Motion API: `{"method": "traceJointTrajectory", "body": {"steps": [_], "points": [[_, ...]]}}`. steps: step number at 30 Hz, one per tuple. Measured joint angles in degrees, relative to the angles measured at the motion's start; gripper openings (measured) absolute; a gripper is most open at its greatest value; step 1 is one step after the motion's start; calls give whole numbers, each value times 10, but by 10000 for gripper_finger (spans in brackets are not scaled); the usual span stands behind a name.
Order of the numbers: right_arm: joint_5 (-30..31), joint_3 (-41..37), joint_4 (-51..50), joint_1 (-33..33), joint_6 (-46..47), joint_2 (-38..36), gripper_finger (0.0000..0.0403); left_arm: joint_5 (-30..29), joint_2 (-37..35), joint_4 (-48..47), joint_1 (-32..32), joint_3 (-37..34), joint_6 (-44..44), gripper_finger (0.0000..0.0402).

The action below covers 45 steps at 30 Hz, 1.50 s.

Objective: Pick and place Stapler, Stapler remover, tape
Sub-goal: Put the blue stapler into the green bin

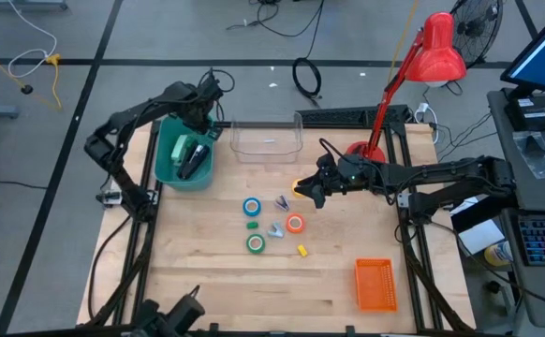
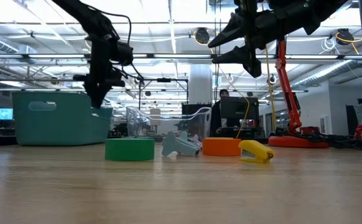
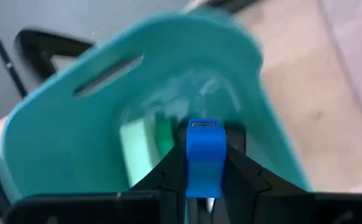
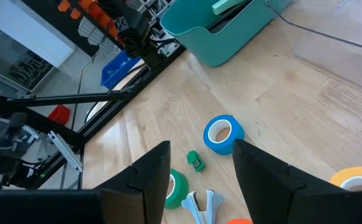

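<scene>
Four tape rolls are lying flat, holes up, around the table's middle: blue [image 4: 223, 134], green [image 1: 256, 243], orange [image 1: 295, 223] and yellow [image 4: 355, 177]. I am hovering my right pincer [image 4: 199, 150] above them with its fingers spread and nothing between them. The blue roll is sitting straight ahead in line with the gap, on the side toward the table's left edge, so that arm is the nearer one. My left pincer [image 3: 204, 163] is hanging over the bin [image 1: 165, 154] by the left edge, clenched on a blue piece [image 3: 204, 140] — what it is, I cannot tell.
</scene>
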Motion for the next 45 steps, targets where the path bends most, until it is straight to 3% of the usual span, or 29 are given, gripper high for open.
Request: {"method": "traceJointTrajectory", "body": {"steps": [5, 14, 45], "points": [[0, 0, -1, 0, 0, 0, 166, 6, 23, 22, 17, -6, 1, 68], [2, 0, -1, 0, 0, 0, 166, 25, 24, 125, 29, -103, -27, 68], [3, 0, -1, 0, 13, 0, 166, 28, 39, 275, 46, -160, -3, 68]]}}
